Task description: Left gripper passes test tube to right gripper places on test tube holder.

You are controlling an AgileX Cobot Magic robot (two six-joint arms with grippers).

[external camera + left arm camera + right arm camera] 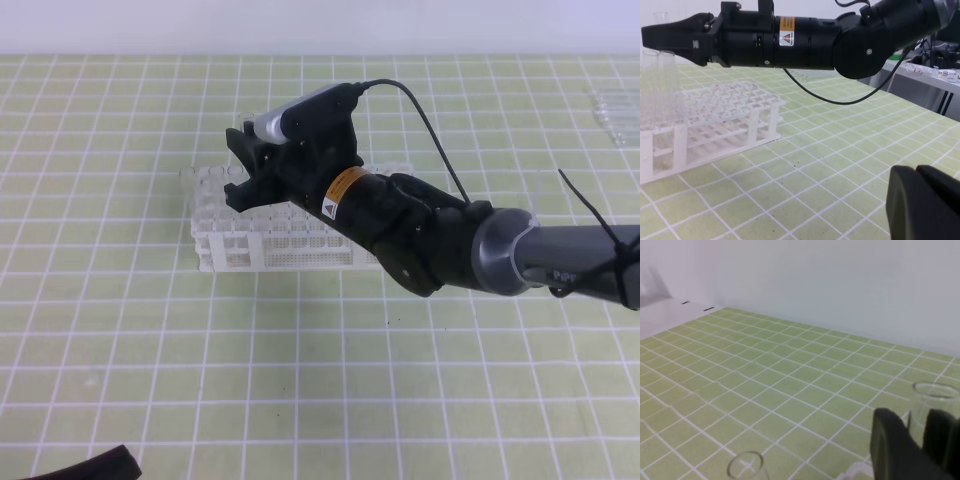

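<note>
The handover looks done: the right claw point(912, 440) grips the test tube point(930, 402) between its barely parted fingers, above the far left of the white rack point(290, 245) on the counter point(300, 370). The left claw point(927, 200) sits shut and empty, near. Lowering into a hole and release remain.

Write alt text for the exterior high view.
The right tool reaches in from the right and hovers over the white test tube holder on a green grid mat. Whether it grips a tube cannot be seen here.
</note>
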